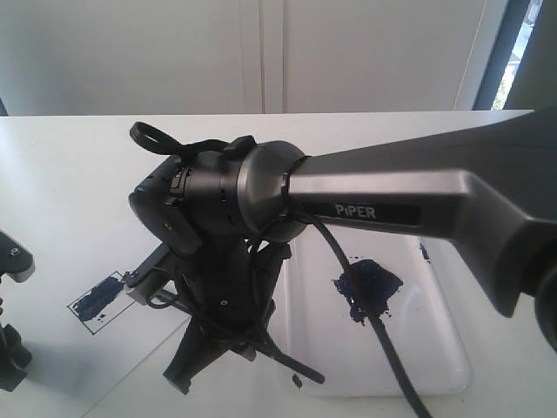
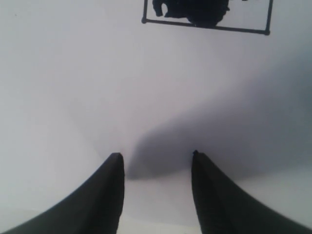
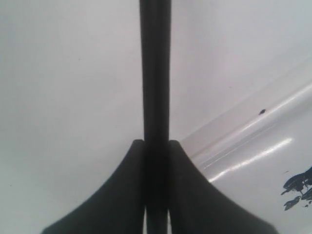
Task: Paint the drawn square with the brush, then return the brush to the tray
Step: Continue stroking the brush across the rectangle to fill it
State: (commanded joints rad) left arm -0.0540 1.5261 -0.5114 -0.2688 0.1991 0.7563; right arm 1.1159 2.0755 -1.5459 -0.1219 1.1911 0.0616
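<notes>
Closest, the right gripper [image 3: 156,142] has its jaws clamped on the brush [image 3: 156,73] handle, over white paper [image 3: 63,97] just beside the tray [image 3: 229,129] rim; bristles out of view. Left gripper [image 2: 156,156]: jaws apart, empty. Farther off, the drawn square [image 2: 204,14] shows dark blue patches inside.

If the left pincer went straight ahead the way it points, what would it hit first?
Probably the bare white sheet, short of the drawn square. Nothing else lies between the open left pincer and it, though depth is hard to judge.
</notes>
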